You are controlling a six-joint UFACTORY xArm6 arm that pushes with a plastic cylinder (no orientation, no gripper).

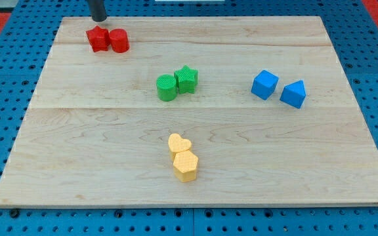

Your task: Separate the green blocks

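Two green blocks sit touching near the board's middle: a green cylinder [167, 87] on the left and a green star [187, 78] just to its upper right. My tip [99, 19] is at the view's top left, at the board's far edge, just above the red blocks. It is far up and left of the green pair and touches neither.
A red star-like block [98, 39] and a red cylinder [119, 40] touch at the top left. A blue cube [264, 84] and a blue wedge-like block [293, 94] lie at the right. A yellow heart [178, 143] and a yellow hexagon [185, 165] touch at the bottom middle. The wooden board [77, 144] lies on a blue pegboard.
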